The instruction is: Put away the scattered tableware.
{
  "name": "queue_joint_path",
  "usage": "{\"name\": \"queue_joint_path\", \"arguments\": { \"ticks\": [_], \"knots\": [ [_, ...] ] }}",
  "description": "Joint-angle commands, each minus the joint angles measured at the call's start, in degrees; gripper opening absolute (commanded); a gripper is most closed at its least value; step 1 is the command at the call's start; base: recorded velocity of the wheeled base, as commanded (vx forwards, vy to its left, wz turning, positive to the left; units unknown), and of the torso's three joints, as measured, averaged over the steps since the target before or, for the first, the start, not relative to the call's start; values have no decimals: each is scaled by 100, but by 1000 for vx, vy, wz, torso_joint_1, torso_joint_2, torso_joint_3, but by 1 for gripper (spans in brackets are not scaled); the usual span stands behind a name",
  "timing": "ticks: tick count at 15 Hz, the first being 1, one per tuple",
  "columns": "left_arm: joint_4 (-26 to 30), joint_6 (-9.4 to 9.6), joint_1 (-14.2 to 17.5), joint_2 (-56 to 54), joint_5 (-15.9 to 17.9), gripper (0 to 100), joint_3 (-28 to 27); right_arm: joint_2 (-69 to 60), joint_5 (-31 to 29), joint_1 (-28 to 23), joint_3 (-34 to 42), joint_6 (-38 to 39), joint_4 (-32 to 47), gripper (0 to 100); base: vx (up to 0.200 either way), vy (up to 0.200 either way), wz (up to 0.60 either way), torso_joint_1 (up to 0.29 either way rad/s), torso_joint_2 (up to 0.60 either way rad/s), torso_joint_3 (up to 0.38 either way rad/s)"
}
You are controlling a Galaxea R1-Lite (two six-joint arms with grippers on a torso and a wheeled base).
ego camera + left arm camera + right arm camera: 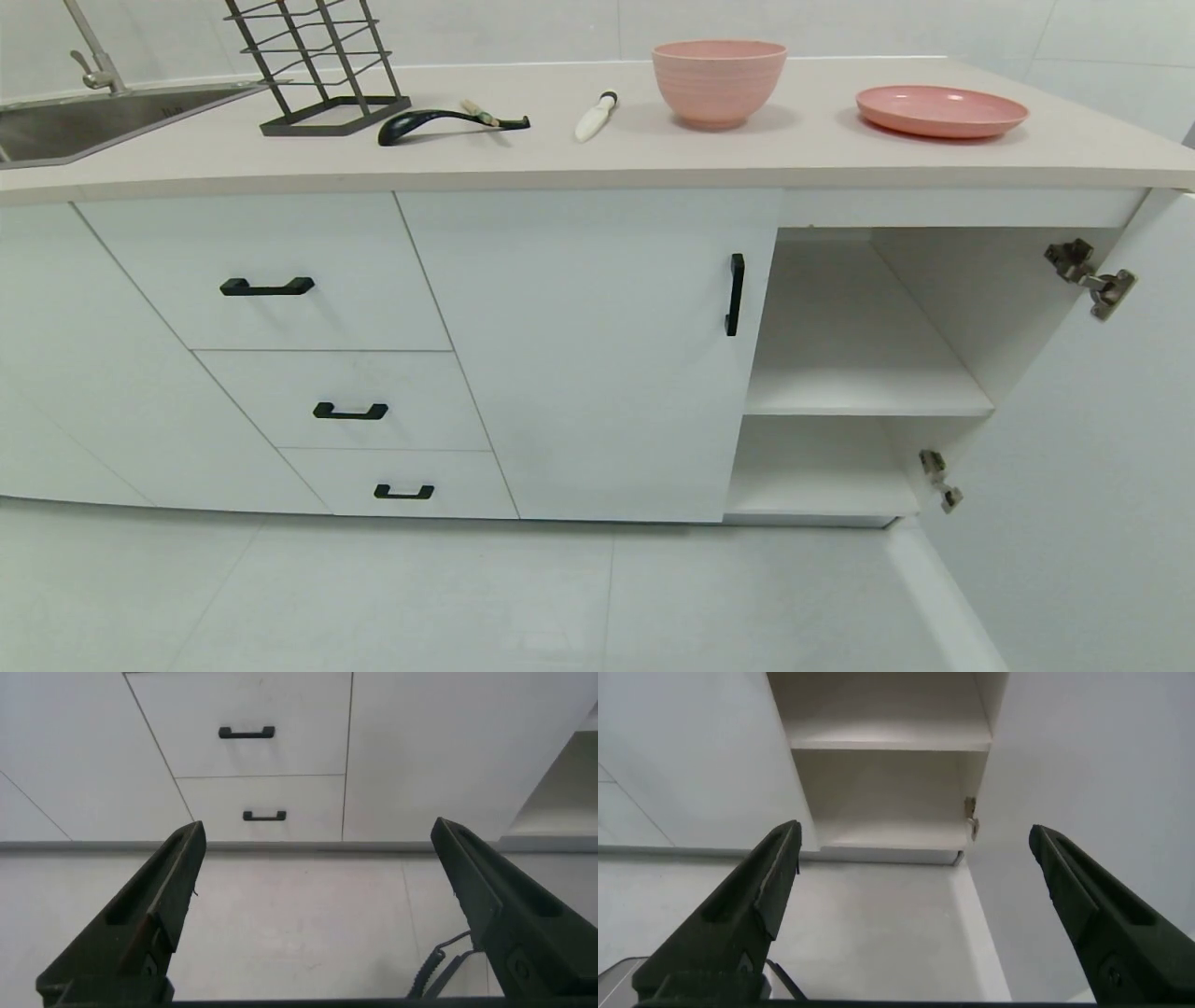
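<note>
Facing the white cabinet with nothing stowed yet.
All the tableware lay on the pale stone countertop (840, 159): a round pink bowl (719, 82), a flat pink plate (941, 110) near it, a curved black spoon (448, 121) and a white-handled utensil (596, 116) (its kind was unclear). An open white cabinet door (1102, 448) exposed the white shelf (859, 392). The left gripper (318, 831) and right gripper (915, 831) hung low above the floor, spread wide and holding nothing; every piece was left to move.

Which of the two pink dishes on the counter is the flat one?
The pink plate, at the right end of the counter. It is wide and shallow, while the pink bowl to its left stands tall and deep.
</note>
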State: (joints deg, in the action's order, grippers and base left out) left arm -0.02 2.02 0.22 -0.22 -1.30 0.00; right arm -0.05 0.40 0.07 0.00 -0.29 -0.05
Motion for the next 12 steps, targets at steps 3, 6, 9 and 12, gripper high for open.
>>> {"name": "queue_joint_path", "arguments": {
  "ticks": [3, 6, 9, 12],
  "knots": [
    [-6, 0, 4, 22, -1, 100, 0, 5, 4, 1, 0, -6, 14, 100, 0, 0, -400, 2, 2, 2],
    [-6, 9, 4, 22, -28, 100, 0, 5, 4, 1, 0, -6, 5, 100, 67, 0, 0, 1, 1, 1],
    [2, 79, 4, 22, -19, 100, 0, 5, 4, 1, 0, -6, 14, 100, 200, 0, 0, -2, -1, 2],
    [-6, 70, 4, 22, -19, 100, 0, 5, 4, 1, 0, -6, 14, 100, 0, 0, 0, 0, 0, 0]
  ]
}}
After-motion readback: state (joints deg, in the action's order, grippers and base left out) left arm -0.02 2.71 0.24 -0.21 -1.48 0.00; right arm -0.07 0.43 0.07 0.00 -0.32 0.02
